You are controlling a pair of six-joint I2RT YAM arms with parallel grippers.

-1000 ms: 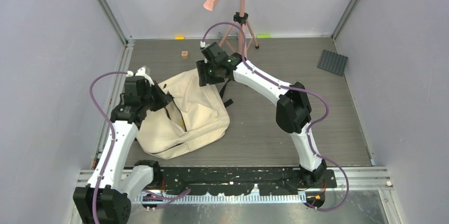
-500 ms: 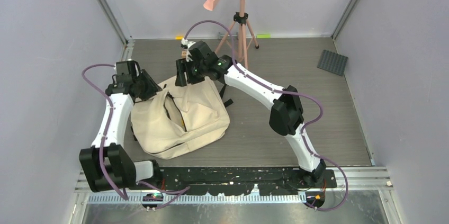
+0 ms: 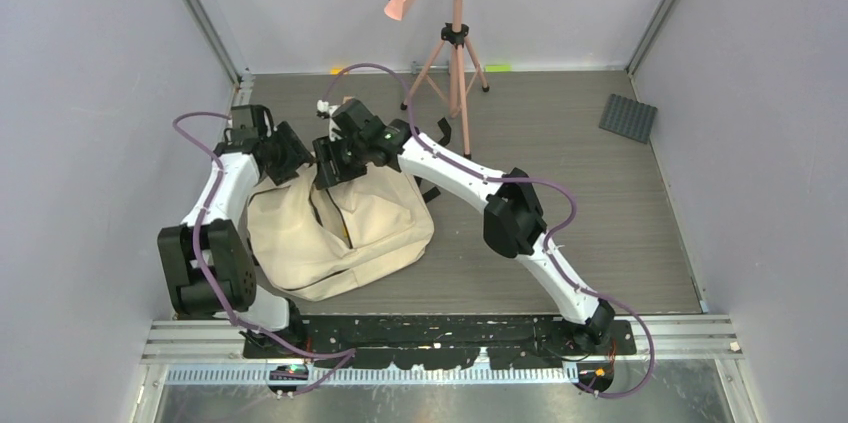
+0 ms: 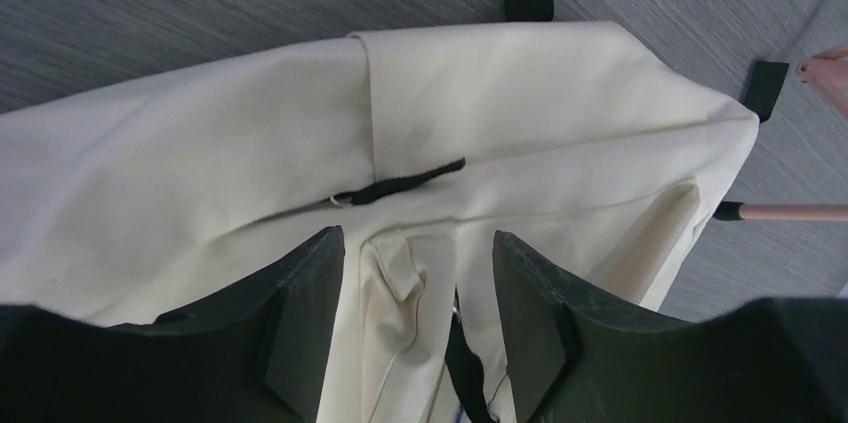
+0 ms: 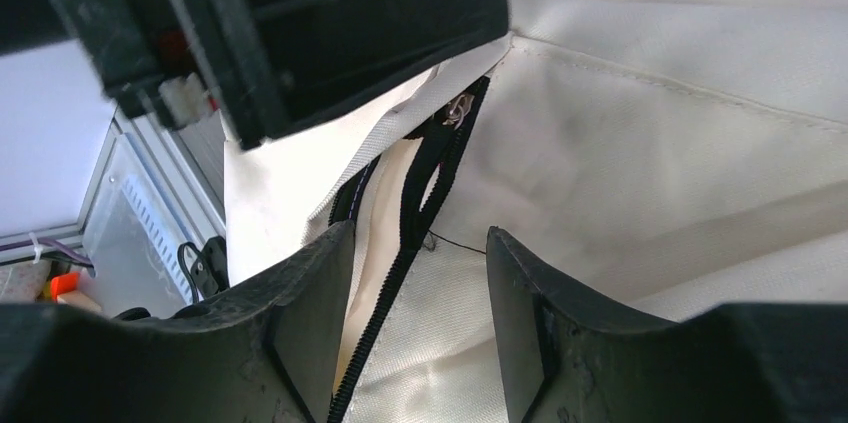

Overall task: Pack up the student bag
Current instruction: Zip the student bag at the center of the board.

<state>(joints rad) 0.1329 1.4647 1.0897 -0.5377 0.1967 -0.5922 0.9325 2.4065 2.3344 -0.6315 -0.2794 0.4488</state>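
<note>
"While both grippers hang over the far rim of the student bag (image 3: 340,228), what may fail?" asks the student.

"The bag lies slumped on the table (image 3: 560,153), left of centre, with its mouth toward the far left," the instructor replies. "The left gripper (image 4: 415,243) has its jaws parted. Cream canvas and a black strap loop (image 4: 405,183) lie beneath them, and nothing is pinched. The right gripper (image 5: 420,238) likewise stands open, above the black zip (image 5: 400,263), where the mouth gapes only as a narrow slit. With neither jaw pair holding the rim, the soft canvas is likely to sag and close the mouth, so nothing could be fed in. The two wrists sit close together, so a careless closing move could knock one against the other, or catch a strap instead of the rim. The tripod (image 3: 455,43) stands near the right arm, and a wide swing of that arm might strike a leg."

"And against the earlier view?"

"A second before, the left gripper sits nearer on the bag's left rim, shut. It has since travelled toward the far-left corner and opened. The right gripper has crossed leftward from the bag's far right corner to the mouth, its jaws about as wide as before. The bag's body keeps its place, though its far edge is now gathered under the two grippers."
</note>
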